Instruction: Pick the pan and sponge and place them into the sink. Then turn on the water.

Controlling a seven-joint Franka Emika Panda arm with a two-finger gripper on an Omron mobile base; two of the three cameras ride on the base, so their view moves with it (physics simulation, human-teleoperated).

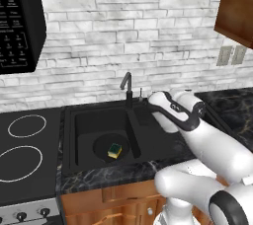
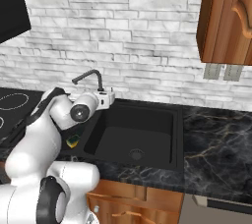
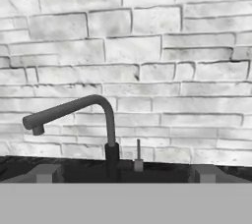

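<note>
end effector (image 3: 120, 174) spread, empty | faucet (image 3: 74, 112) lever (image 3: 138, 154) centre frame | risk: lever overshot, spout struck instead

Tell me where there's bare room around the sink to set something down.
The right basin of the sink is bare down to its drain. The marble counter to its right is bare too. The left basin is crowded: the pan lies there with the sponge on it. The faucet and its small lever take up the back rim.
</note>
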